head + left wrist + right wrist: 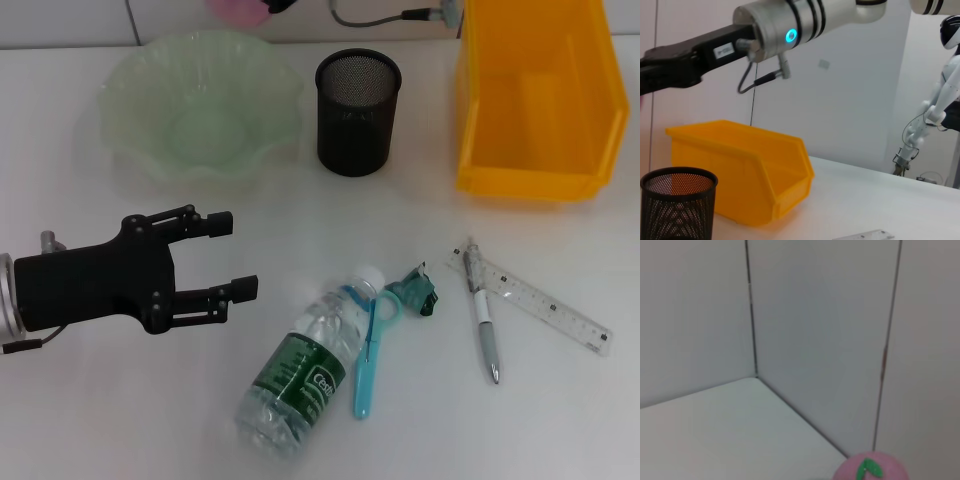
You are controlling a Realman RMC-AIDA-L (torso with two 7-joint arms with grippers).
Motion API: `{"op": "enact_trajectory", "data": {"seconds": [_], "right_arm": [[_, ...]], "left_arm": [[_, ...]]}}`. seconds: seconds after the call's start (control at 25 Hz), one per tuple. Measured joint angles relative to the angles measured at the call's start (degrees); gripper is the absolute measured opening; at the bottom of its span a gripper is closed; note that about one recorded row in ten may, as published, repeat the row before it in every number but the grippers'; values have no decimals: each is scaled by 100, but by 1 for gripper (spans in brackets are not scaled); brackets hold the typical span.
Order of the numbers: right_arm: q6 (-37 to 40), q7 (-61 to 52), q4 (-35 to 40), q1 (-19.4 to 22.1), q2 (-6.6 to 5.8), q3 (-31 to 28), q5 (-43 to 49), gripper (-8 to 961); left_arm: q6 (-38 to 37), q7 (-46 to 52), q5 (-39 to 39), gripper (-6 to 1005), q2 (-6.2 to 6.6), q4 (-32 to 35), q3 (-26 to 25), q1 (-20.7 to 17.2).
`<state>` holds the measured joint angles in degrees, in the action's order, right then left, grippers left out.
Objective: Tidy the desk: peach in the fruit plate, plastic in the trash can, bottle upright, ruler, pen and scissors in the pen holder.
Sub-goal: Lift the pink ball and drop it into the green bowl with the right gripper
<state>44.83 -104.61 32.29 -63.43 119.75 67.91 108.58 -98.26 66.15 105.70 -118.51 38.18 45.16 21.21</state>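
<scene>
Peach (238,10) is held in the air by the right gripper at the far edge of the desk, just beyond the pale green fruit plate (130,90), and shows again in the right wrist view as a pink ball with a green leaf. Bottle (305,365) lies on its side near the front, blue scissors (370,345) touching it, green plastic (418,292) just beside them, pen (483,320) resting across one end of the ruler (540,300). Behind stand the black mesh pen holder (357,110) and yellow trash can (535,100), while the left gripper (230,255) hovers left of the bottle, jaws wide and empty; right gripper's fingers can't be made out.

Scissors (372,350) lean against bottle (305,370), crowding access.
</scene>
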Motion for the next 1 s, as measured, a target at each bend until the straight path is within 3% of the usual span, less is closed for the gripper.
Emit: {"op": "enact_trajectory", "data": {"seconds": [0.28,0.6,0.84,1.0], "right_arm": [[-670,175,-253,-181,17,912,-278,64],[-440,174,-427,-416,14,1100,-254,94],[-392,117,-591,-637,12,1554,-243,117],[-387,106,-697,-710,-1,1525,-242,279]], "left_arm": [[17,1,0,811,-8,-1,2,67],[23,9,-48,810,-17,-3,-9,96],[23,16,-81,810,-21,-13,11,128],[6,5,-112,810,-22,-21,27,129]]}}
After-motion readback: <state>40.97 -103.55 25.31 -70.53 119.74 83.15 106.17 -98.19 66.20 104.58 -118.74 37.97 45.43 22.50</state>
